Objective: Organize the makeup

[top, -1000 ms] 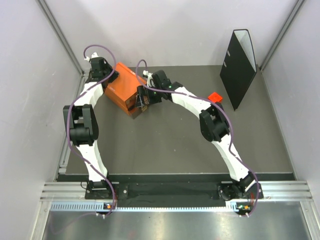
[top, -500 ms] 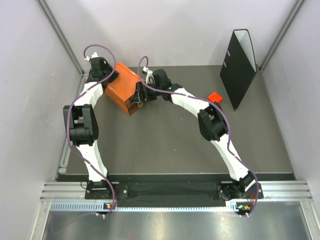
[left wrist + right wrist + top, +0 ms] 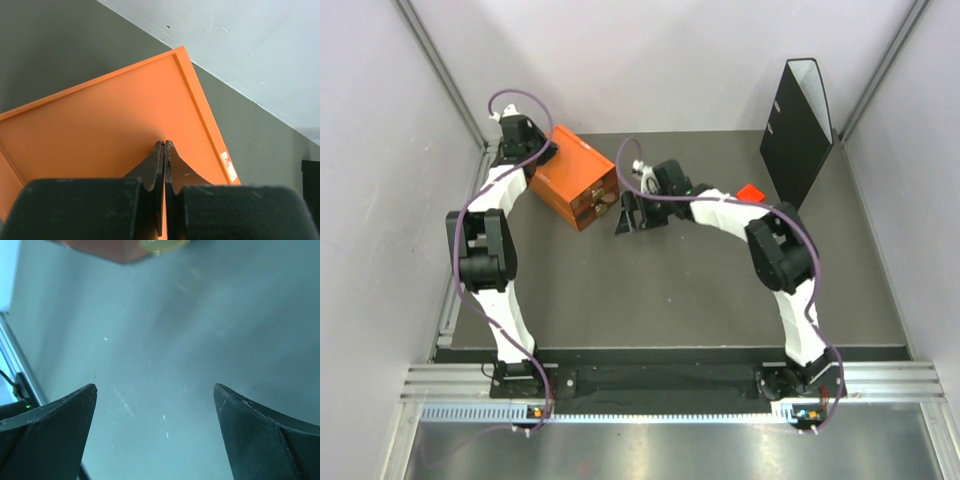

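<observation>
The orange drawer box [image 3: 570, 172] stands at the back left of the table, and I see no makeup lying loose on the mat. My left gripper [image 3: 534, 156] rests shut at the box's far corner. In the left wrist view its closed tips [image 3: 164, 143] lie over the flat orange lid [image 3: 110, 120] with nothing between them. Just right of the box's front face, my right gripper [image 3: 629, 216] stands open. The right wrist view shows its wide-apart fingers [image 3: 155, 387] above bare mat, with the box [image 3: 100, 250] and a small pale beige thing [image 3: 159, 244] at the top edge; what it is I cannot tell.
A small red cube [image 3: 750, 192] lies behind the right arm. A black file holder [image 3: 798, 125] stands upright at the back right. Grey walls close in the mat [image 3: 650, 290] on the left, back and right.
My right gripper has drawn back from the front of the orange box, to the right and nearer, still open. The left arm has not moved.
</observation>
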Motion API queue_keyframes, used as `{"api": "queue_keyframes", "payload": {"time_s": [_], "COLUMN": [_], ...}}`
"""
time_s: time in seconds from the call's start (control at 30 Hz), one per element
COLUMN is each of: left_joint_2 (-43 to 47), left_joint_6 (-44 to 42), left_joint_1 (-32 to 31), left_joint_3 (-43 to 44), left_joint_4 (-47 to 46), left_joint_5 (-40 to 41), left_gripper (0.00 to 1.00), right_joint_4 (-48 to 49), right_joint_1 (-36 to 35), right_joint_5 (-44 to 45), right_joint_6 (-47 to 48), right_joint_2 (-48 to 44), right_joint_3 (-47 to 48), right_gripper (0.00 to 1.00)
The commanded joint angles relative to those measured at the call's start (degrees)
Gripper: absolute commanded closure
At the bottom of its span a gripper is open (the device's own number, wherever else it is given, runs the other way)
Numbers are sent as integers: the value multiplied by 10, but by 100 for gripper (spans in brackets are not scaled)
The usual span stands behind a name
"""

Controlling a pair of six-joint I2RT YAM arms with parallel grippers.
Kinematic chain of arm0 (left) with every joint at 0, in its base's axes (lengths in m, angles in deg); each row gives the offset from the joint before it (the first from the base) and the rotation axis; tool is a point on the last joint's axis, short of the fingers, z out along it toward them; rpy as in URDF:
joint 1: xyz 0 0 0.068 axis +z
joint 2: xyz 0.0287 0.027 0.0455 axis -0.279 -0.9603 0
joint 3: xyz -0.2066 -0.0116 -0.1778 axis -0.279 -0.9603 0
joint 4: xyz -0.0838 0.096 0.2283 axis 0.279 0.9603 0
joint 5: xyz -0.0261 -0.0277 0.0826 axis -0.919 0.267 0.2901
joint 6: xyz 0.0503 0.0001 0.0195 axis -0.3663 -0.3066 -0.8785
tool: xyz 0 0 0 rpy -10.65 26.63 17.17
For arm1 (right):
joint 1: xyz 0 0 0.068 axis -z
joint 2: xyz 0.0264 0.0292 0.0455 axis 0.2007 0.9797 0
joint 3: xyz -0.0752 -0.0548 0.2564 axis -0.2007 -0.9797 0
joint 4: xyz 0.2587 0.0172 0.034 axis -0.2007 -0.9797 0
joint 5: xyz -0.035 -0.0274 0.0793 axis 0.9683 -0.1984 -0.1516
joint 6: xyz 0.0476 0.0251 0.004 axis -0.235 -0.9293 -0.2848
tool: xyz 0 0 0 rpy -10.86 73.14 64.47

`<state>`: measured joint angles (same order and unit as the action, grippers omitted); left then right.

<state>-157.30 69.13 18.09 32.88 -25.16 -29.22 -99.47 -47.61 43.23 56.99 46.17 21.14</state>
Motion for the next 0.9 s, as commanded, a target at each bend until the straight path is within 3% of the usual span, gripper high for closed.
{"api": "queue_keyframes", "payload": {"time_s": [0.0,0.07,0.1,0.3,0.33,0.37,0.6,0.87], "left_joint_2": [-29,-3,5,53,67,73,114,136], "left_joint_6": [-35,-32,-30,11,17,17,-61,-166], "left_joint_1": [-5,-4,-2,1,1,1,1,-7], "left_joint_3": [-61,-74,-92,-113,-114,-112,-29,1], "left_joint_4": [126,69,49,-70,-79,-82,1,67], "left_joint_5": [-7,-18,-25,-76,-77,-73,20,160], "left_gripper": [96,87,75,38,30,1,1,1], "right_joint_4": [15,-7,-10,-21,-22,-22,-55,-128], "right_joint_1": [43,57,61,90,94,96,112,119], "right_joint_5": [35,48,51,53,53,54,94,255], "right_joint_6": [29,38,41,39,39,41,51,126], "right_joint_2": [-113,-126,-127,-110,-109,-106,-109,-137], "right_joint_3": [-2,9,22,61,65,70,100,116], "right_gripper": [1,0,0,0,0,0,0,0]}}
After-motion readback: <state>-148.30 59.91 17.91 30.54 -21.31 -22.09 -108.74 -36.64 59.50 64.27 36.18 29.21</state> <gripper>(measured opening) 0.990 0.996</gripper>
